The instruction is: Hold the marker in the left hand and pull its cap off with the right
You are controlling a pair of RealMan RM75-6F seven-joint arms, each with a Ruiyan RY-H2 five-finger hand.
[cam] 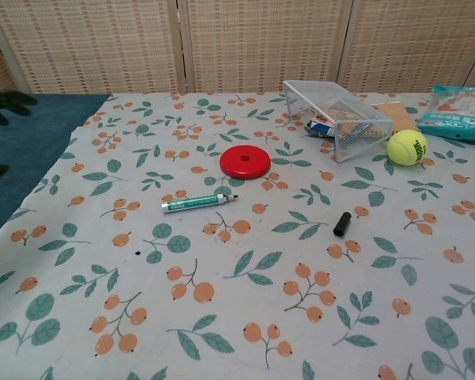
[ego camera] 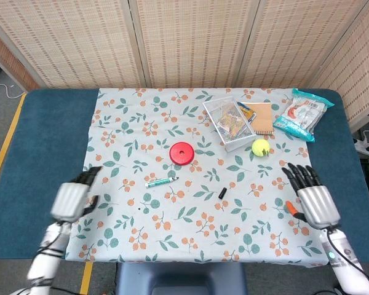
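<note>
Left hand (ego camera: 72, 198), at the near left edge of the floral cloth (ego camera: 141, 117): released, fingers spread, holding nothing; somewhat blurred in the head view, and in the chest view only dark fingertips (cam: 6, 103) show at the far left border. Green marker (ego camera: 160, 182): lies flat on the cloth, uncapped, tip pointing right, just near of the red disc (ego camera: 181, 153) and well apart from both hands. Black cap (ego camera: 222, 193): lies separately on the cloth to the right of the marker, near the centre of the tabletop (ego camera: 43, 153). Wire mesh basket (ego camera: 229, 123): tipped on its side at the far right of the cloth, with small packets showing inside it; a brown notebook (ego camera: 262, 117) lies just right of it. Yellow tennis ball (ego camera: 261, 147): just near of the basket. Teal snack packet (ego camera: 302, 114): at the far right corner, partly on the blue tabletop. Right hand (ego camera: 313, 200): at the near right edge of the cloth, released, fingers extended and apart, empty.
</note>
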